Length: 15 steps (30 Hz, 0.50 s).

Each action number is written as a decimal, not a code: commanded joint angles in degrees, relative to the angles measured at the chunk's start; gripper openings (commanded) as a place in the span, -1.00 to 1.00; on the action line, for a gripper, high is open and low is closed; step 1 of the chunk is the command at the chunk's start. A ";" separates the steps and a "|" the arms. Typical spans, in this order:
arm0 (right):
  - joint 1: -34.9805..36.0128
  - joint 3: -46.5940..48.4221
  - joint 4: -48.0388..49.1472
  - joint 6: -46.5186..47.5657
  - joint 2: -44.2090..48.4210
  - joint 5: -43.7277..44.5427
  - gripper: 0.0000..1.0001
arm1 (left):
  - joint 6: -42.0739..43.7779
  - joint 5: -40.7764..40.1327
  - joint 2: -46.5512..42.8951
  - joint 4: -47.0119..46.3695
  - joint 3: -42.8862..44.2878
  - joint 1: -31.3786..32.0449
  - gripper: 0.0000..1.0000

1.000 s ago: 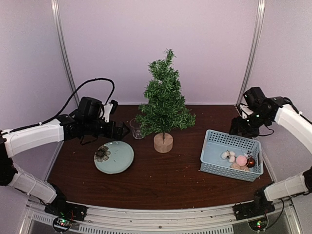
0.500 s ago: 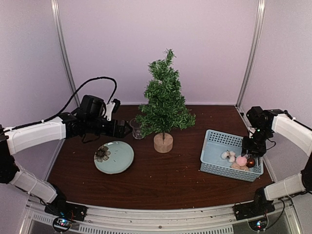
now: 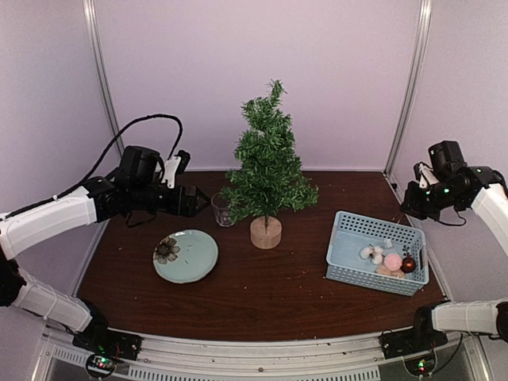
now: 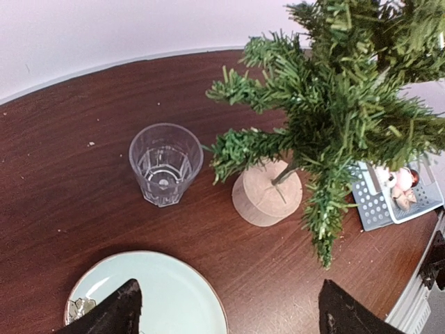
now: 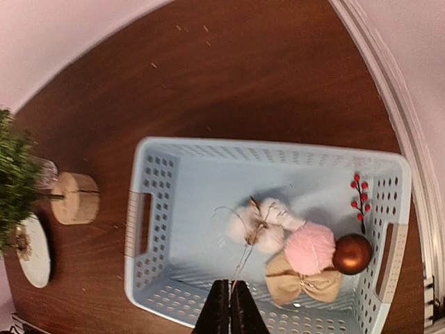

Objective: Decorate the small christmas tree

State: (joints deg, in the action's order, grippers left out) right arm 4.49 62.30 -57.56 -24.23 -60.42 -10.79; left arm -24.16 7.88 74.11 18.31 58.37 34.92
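The small christmas tree (image 3: 268,171) stands mid-table on its round wooden stump (image 3: 266,232), with no ornaments on its branches (image 4: 334,104). My left gripper (image 3: 202,202) hovers left of it, open. Its fingertips (image 4: 111,316) straddle the plate's rim and bare table, and nothing is between them. My right gripper (image 5: 230,309) hangs above the blue basket (image 5: 139,229), shut on a thin thread. The thread leads to a small white ornament (image 5: 261,223). I cannot tell whether the ornament has left the basket floor. In the top view the right gripper (image 3: 411,205) is above the basket's far right corner.
A clear drinking glass (image 4: 165,163) stands just left of the stump. A pale green plate (image 3: 186,255) holding a small flower piece lies front left. The basket (image 3: 377,252) also holds a pink ball (image 5: 309,247), a brown bauble (image 5: 351,254), a burlap bow (image 5: 302,278) and a red berry sprig (image 5: 360,198).
My right gripper dipped into the basket, shut, and has risen up and to the right. My left arm rose slightly, still open.
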 commanded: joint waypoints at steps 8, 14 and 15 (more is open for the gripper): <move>-0.22 18.74 8.30 -1.07 1.88 -10.57 -1.00 | 6.57 2.09 -7.17 1.82 5.18 -0.29 0.74; -0.18 26.56 13.51 -3.17 0.43 -14.34 -1.00 | 10.64 3.99 -9.41 1.79 7.05 1.23 0.73; -0.18 28.13 14.09 -3.45 -0.03 -14.94 -1.00 | 11.18 4.54 -9.59 1.71 7.44 1.63 0.73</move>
State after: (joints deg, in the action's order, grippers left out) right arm 4.49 85.21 -48.56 -25.85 -59.27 -21.65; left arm -17.02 9.98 65.91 21.23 63.16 35.42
